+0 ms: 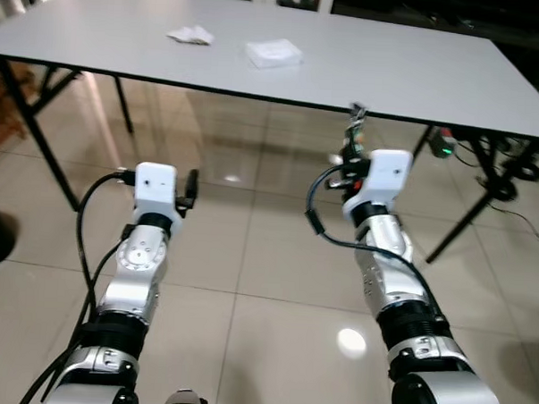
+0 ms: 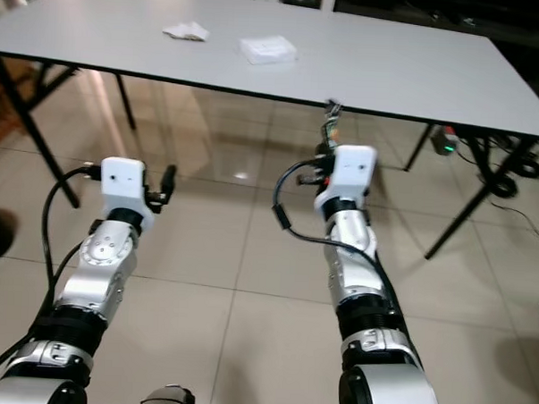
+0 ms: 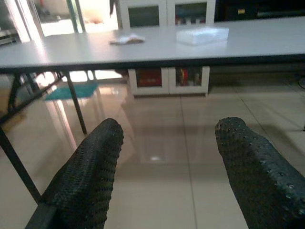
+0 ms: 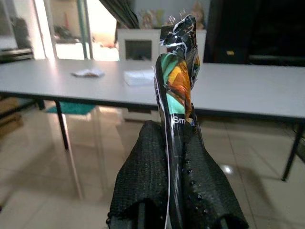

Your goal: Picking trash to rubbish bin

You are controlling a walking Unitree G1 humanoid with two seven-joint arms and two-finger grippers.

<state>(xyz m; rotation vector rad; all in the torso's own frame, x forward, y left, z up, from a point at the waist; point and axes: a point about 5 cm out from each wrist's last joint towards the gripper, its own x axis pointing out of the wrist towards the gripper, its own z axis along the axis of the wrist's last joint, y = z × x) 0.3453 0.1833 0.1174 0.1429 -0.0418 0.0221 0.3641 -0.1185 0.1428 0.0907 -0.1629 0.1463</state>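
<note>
Table (image 1: 418, 74): long, pale grey top, thin black rim, black folding legs. Takes the far side of the head views. Floor under and in front of it: glossy beige tiles (image 1: 249, 255), light glare in several spots.

On the table, toward its left end: a crumpled white tissue (image 1: 190, 36); just right of it, apart, a flat white packet of tissues (image 1: 273, 53). Rest of the top is bare grey.

Behind the table, seen from the wrists: a white cabinet (image 3: 167, 14) with glass doors, bright doorway left of it, a teal mat (image 3: 71, 90) on the floor near the table's left legs. Under the table's right end: black cables and a small device with a green light (image 1: 444, 149).

Left gripper (image 3: 167, 167): short of the table's near edge, a little above the height of its top, over tiles. Jaws wide apart, nothing between them; the dotted black fingers (image 3: 95, 171) frame the open floor beneath the table.

Right gripper (image 4: 174, 191): raised in front of the table's near edge, right of centre. Jaws pressed together on a crumpled snack wrapper (image 4: 178, 71), green, orange and silver foil, which stands upright out of the fingertips. In the head views the wrapper's top (image 1: 355, 116) reaches the line of the table edge.
</note>
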